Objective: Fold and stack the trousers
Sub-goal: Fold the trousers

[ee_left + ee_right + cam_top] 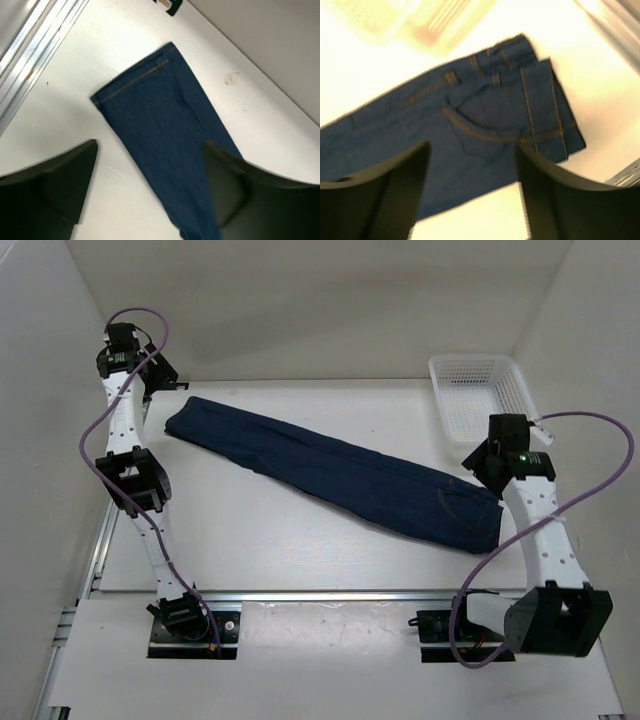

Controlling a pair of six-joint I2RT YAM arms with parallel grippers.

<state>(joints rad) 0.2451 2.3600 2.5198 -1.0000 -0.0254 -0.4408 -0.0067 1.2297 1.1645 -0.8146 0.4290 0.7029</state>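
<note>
The trousers [340, 472] are dark navy jeans, folded lengthwise into one long strip that lies diagonally across the table, from the back left to the front right. My left gripper [160, 378] hovers over the leg-hem end. In the left wrist view it [151, 145] is open above the hem [145, 80], with nothing between its fingers [75, 170]. My right gripper [484, 458] hangs over the waistband end. In the right wrist view it [472, 147] is open above the trousers' [485, 115] orange-stitched pocket and holds nothing.
A white mesh basket [482, 392] stands at the back right, just beyond the right gripper, and shows blurred in the right wrist view [395, 15]. White walls close in the table on the left, back and right. An aluminium rail [320, 595] runs along the near edge.
</note>
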